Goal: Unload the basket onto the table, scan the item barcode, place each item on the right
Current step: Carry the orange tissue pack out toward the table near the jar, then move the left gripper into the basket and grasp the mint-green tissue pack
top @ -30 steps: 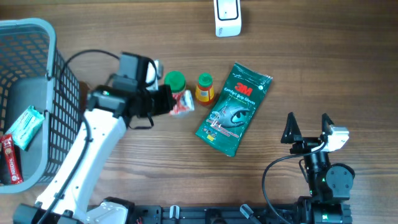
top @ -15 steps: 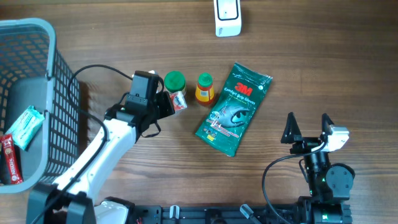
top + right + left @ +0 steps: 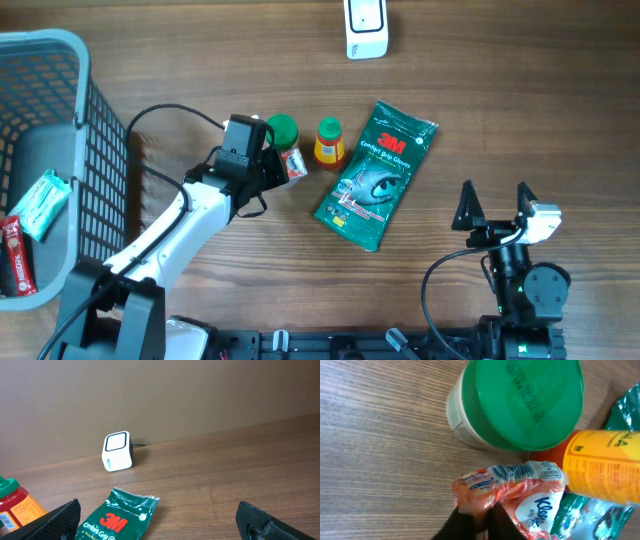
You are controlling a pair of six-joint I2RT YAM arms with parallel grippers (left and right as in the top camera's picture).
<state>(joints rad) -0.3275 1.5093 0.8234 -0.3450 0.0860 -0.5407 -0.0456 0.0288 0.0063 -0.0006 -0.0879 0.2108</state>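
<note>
Looking first at the Kleenex pack (image 3: 520, 492), we could read only part of its brand name in the left wrist view. Its lower end ran off the bottom of the frame. Whether the blue stripes along its crimped seam were the barcode, we could not tell. From overhead the pack was a small red-and-white scrap, partly covered by the left gripper (image 3: 268, 167). It hung from the left gripper above the wooden table (image 3: 520, 100), just beside a jar (image 3: 282, 129) with a green lid and close against an orange bottle (image 3: 329, 142). We could not tell whether pack and bottle touched.

The left gripper's 2 dark fingers (image 3: 457, 527) stood almost together, nipping the pack's wrinkled orange corner, with only their tips in frame. A green 3M glove packet (image 3: 377, 175) lay flat to the right of the bottle, cut off in both wrist views. The white scanner (image 3: 365, 27) stood well apart at the table's far edge, its top cropped overhead. The right gripper (image 3: 493, 205) hung near the front edge, its fingers spread wide and holding nothing. A grey basket (image 3: 60, 45) stood at the left, cut by the frame.
</note>
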